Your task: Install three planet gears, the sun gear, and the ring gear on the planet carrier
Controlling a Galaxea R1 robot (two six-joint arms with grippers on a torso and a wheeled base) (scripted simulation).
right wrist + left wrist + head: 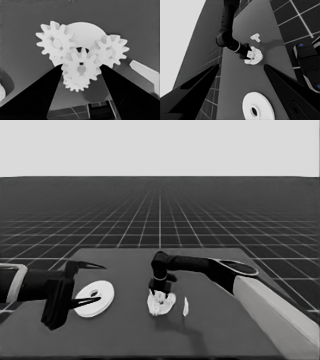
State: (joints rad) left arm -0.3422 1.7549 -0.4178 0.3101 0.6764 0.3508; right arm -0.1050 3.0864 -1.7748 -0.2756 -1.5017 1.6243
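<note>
Smaller round part: white, mid-tabletop, bearing three seated planet gears, on either side of its centre hole and at the near side. Fourth gear: clamped between the fingers of the right gripper, directly above the part's near edge, flat face toward the camera; by my judgement the coming move is a straight descent onto its post. Larger round part: lies flat, well to the left, under the waiting left gripper, fingers apart, not holding it. Thin white piece: just right of the smaller part, apart from it. The third gear is partly hidden behind the held one.
</note>
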